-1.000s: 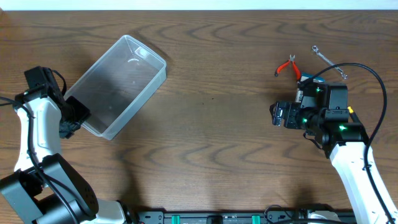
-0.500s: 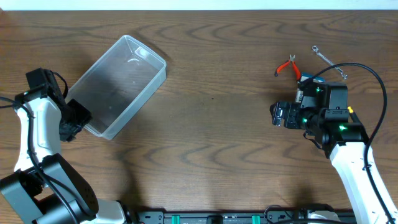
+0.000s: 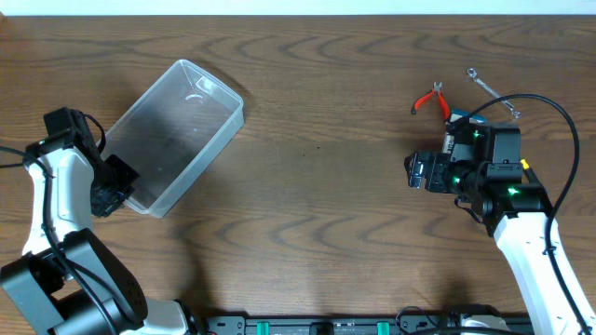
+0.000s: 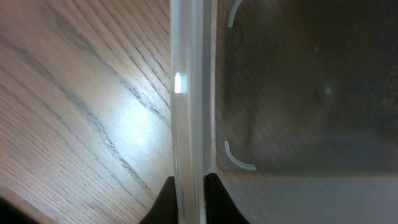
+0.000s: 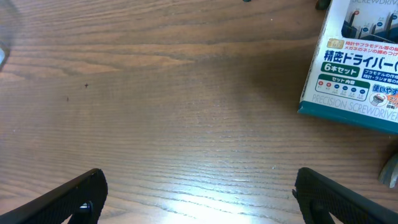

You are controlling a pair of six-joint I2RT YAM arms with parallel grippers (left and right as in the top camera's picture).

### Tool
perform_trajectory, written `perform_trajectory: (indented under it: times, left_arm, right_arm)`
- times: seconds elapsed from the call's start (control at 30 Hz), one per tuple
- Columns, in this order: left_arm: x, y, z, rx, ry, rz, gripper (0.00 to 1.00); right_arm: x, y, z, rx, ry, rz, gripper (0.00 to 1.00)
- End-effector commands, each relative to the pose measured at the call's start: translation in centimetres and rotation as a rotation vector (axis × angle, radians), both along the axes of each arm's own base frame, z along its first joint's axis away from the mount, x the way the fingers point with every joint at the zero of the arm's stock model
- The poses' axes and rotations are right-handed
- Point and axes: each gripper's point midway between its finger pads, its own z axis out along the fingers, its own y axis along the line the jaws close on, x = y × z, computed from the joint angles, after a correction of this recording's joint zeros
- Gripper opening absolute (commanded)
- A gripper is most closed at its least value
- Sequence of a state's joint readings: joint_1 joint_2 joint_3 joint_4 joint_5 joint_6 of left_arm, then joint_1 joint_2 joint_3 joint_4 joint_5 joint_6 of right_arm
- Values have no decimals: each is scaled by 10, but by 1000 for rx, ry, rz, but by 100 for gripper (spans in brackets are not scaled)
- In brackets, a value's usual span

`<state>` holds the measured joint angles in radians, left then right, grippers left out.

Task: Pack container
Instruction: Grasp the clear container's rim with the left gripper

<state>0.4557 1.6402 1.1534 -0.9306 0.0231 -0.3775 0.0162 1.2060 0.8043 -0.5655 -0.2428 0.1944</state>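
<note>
The clear plastic container lies slanted at the table's left; nothing shows inside it. My left gripper is shut on its near-left rim; the left wrist view shows both dark fingers pinching the rim wall. My right gripper is open and empty over bare wood at the right, its fingers wide apart in the right wrist view. Red-handled pliers and a small wrench lie at the back right.
A small blue-and-white precision screwdriver box lies just beside my right gripper, partly hidden by the arm in the overhead view. The wood table's far edge runs along the top.
My left gripper has drawn the container's near end slightly left and toward the front, turning the container a little. The right arm has not moved.
</note>
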Motion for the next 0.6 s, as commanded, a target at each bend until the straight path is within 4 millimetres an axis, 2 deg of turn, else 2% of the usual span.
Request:
perform_trajectory:
  times: [0.0, 0.13, 0.23, 0.4, 0.57]
  left_arm:
    - [-2, 1, -3, 0, 8, 6, 6]
    - [5, 0, -1, -8, -19, 3, 6]
    - [18, -2, 6, -33, -76, -2, 6]
    - [44, -9, 33, -57, -202, -67, 6]
    - [63, -35, 60, -16, -279, -277, 6]
  right_arm:
    - [4, -3, 15, 2, -40, -16, 99]
    - [4, -3, 19, 1, -54, -16, 99]
    - [4, -5, 21, -6, -63, -21, 99]
    - [5, -10, 21, -31, -68, -40, 99]
    - [6, -12, 21, -41, -68, -47, 99]
